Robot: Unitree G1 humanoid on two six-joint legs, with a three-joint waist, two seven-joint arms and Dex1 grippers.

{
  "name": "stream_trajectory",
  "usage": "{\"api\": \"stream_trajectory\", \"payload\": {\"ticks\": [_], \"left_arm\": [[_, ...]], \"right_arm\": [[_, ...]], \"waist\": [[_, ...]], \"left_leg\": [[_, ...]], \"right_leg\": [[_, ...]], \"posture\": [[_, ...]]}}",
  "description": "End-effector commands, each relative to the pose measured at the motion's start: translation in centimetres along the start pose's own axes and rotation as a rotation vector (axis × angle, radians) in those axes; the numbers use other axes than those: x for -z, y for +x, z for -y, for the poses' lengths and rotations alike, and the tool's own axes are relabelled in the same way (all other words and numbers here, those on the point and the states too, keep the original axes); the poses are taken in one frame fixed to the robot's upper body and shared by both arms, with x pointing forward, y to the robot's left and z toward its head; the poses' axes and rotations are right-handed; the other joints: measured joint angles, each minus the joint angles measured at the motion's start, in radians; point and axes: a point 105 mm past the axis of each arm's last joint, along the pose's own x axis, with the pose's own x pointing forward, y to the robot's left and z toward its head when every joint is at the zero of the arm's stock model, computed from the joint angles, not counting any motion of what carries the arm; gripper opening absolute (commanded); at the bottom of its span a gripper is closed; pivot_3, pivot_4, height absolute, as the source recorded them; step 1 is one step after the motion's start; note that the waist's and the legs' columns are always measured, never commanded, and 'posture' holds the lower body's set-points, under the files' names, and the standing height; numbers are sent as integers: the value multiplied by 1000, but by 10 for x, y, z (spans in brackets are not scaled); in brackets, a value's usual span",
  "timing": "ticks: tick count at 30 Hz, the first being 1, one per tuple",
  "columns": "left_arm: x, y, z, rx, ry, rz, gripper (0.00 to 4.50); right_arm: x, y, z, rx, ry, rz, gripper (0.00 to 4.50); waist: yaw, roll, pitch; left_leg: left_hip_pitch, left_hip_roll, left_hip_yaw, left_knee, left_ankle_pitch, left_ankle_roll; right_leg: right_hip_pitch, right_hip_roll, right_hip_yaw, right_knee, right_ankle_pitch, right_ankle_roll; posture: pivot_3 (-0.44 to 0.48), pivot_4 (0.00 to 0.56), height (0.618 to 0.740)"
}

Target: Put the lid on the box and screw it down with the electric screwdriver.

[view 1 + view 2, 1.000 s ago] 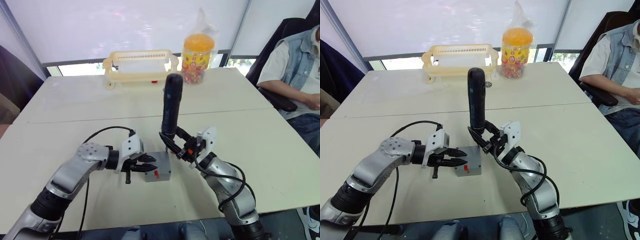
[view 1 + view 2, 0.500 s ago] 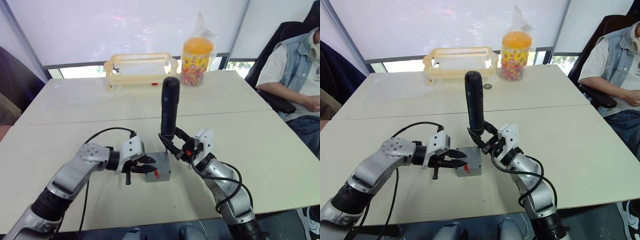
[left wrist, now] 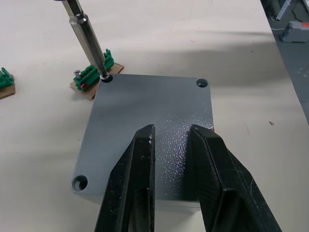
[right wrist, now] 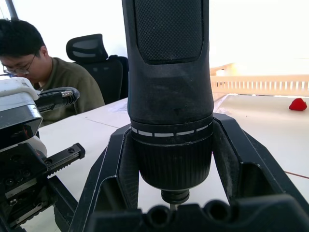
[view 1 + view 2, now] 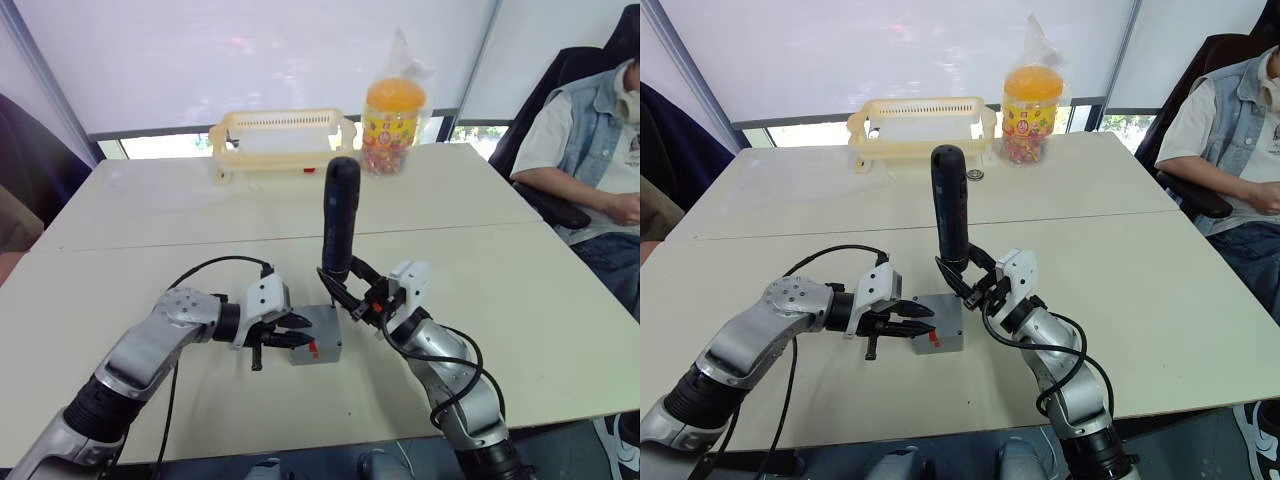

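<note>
Right gripper (image 5: 975, 282) upright around electric screwdriver (image 5: 951, 208)

The lid (image 3: 149, 125) lies on the box (image 5: 318, 350), mid-desk (image 5: 540, 300); basket (image 5: 283, 137) and snack jar (image 5: 394, 110) stand behind.

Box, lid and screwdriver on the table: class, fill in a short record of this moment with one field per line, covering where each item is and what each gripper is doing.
lid: lying on the box, covering it
electric screwdriver: upright, its bit in a corner hole of the lid
right gripper: shut on the electric screwdriver
left gripper: fingers a little apart, over the lid
empty screw holes: two corners seen in the left wrist view
table: also carries a cream basket
</note>
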Motion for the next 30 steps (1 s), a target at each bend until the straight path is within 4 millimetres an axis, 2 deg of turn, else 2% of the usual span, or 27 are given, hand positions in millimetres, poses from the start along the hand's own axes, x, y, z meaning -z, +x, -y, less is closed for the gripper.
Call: {"api": "stream_trajectory", "payload": {"ticks": [1,5,30], "left_arm": [[14,2,3,9,-33,-61,1114],[14,2,2,7,-33,-61,1114],[15,1,0,-8,-33,-56,1114]], "right_arm": [[28,-9,2,17,45,-106,1719],[33,-10,0,0,36,-126,1719],[61,-22,0,-4,60,-233,1719]], "waist": [[0,0,0],[-1,0,0],[-1,-1,-4]], "left_leg": [[1,0,0,0,0,0],[11,1,-1,-2,-2,3],[11,1,-3,-2,-2,3]], "right_leg": [[1,0,0,0,0,0],[10,0,0,-2,-6,-2],[11,-1,-2,-2,-9,1]], "posture": [[0,150,740],[0,150,740],[0,150,740]]}}
